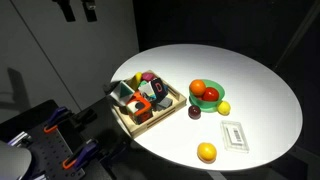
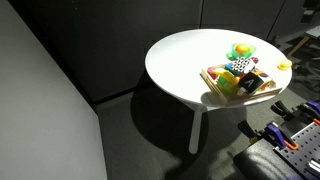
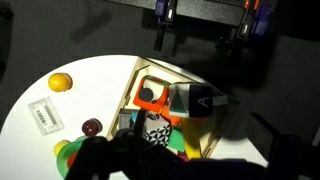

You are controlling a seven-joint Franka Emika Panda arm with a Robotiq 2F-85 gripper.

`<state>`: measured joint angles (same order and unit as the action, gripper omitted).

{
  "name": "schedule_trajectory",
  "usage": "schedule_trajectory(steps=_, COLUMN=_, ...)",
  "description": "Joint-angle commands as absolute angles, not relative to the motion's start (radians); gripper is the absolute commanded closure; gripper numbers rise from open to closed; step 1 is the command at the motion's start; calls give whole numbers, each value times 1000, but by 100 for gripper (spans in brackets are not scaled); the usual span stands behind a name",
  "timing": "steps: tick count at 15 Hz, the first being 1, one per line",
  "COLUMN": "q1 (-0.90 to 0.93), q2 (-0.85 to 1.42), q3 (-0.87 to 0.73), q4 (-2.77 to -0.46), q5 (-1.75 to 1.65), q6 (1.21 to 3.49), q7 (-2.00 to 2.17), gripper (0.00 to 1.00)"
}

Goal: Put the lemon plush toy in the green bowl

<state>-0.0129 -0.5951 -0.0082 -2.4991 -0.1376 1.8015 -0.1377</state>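
Lemon plush toy (image 1: 206,152), one, lies apart from one green bowl (image 1: 204,103).

golden-yellow lemon plush toy (image 1: 206,152), green bowl (image 1: 206,104), white table (image 1: 260,80)

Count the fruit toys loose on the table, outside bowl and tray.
3: lemon near the table edge, pale yellow ball beside the bowl, dark fruit between bowl and tray. None looks hidden.
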Motion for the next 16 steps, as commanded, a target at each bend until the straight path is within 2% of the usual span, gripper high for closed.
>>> schedule_trajectory(steps=1, q1=-4, q2=-595, q3=-16, q4=-2497, q5=-141, q6=1799, q7=-134, gripper=0)
schedule_trajectory(steps=9, q1=-7, q2=-589, q3=-25, q4=-2486, q5=-139, q6=1822, q7=-139, gripper=0)
schedule_trajectory(steps=16, q1=-18, q2=-580, q3=-79, q4=-2461, q5=-117, q6=1937, q7=-154, gripper=0)
